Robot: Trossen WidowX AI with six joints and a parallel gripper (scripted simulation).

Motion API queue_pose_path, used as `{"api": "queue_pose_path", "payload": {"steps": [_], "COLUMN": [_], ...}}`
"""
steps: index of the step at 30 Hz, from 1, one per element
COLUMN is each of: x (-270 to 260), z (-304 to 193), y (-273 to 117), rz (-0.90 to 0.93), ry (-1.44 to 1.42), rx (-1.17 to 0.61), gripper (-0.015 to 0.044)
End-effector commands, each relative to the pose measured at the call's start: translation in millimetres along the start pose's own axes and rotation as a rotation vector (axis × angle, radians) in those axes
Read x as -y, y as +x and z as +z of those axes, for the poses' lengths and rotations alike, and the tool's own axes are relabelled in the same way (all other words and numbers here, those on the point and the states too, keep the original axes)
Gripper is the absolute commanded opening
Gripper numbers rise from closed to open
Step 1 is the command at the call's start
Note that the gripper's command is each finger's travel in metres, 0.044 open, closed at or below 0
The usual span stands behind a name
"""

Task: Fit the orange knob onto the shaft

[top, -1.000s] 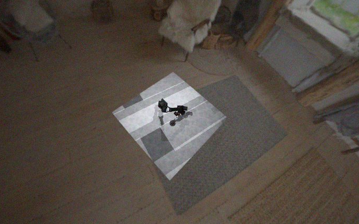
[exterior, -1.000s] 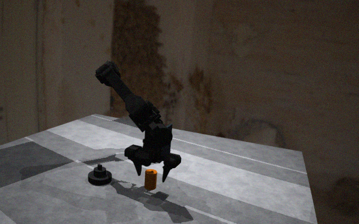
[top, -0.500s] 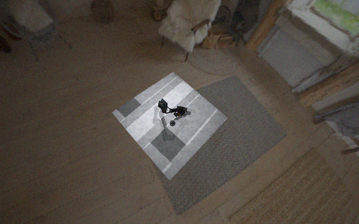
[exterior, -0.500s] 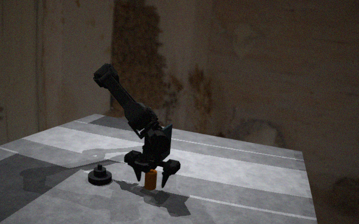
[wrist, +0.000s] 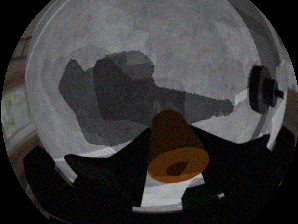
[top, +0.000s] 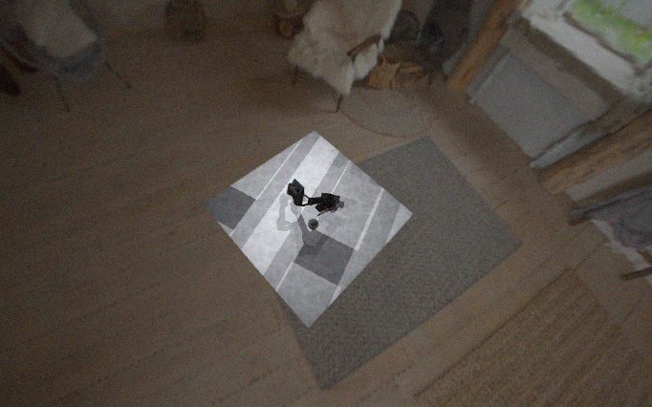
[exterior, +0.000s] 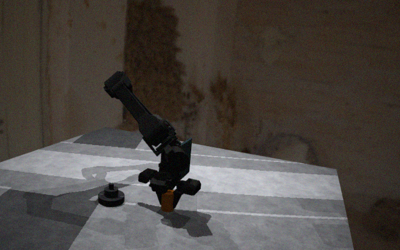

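Observation:
The orange knob (exterior: 167,200) (wrist: 175,142) stands upright on the table, its hole facing up into the wrist view. My gripper (exterior: 168,205) (wrist: 169,129) points down and is shut on the knob, one finger on each side. In the top view the knob is mostly hidden under the arm. The round dark pedestal (top: 313,224) (exterior: 111,200) (wrist: 256,90) stands apart from the knob, to its left in the exterior view and at the right of the wrist view. Its dark shaft (exterior: 111,186) (wrist: 279,94) points up and is bare. The shaft's flat side cannot be made out.
The grey and white patterned table (top: 314,308) (exterior: 257,229) carries the arm, the knob and the pedestal. The arm (top: 315,201) (exterior: 133,105) reaches over the table, and its shadows fall across the surface around the knob and pedestal.

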State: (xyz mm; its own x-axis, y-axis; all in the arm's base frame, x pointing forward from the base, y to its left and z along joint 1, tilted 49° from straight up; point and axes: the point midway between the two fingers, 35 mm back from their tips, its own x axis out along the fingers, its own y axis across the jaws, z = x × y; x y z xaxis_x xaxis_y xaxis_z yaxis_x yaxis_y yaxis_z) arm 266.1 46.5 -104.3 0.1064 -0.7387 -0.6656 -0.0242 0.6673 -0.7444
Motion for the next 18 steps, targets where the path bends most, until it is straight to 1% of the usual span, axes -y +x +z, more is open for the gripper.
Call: {"api": "queue_pose_path", "payload": {"steps": [1,4,6,18], "x": [0,0,-2,-5], "z": [1,2,4,7], "y": [0,-4,-16,-100], "rz": [-0.003,-0.001,0.002,0.010], "ry": [-0.005,-0.005,-0.006,-0.008], "rx": [0.003,0.004,0.004,0.003], "gripper": [0.0131,0.0052,0.0000,0.0000]}}
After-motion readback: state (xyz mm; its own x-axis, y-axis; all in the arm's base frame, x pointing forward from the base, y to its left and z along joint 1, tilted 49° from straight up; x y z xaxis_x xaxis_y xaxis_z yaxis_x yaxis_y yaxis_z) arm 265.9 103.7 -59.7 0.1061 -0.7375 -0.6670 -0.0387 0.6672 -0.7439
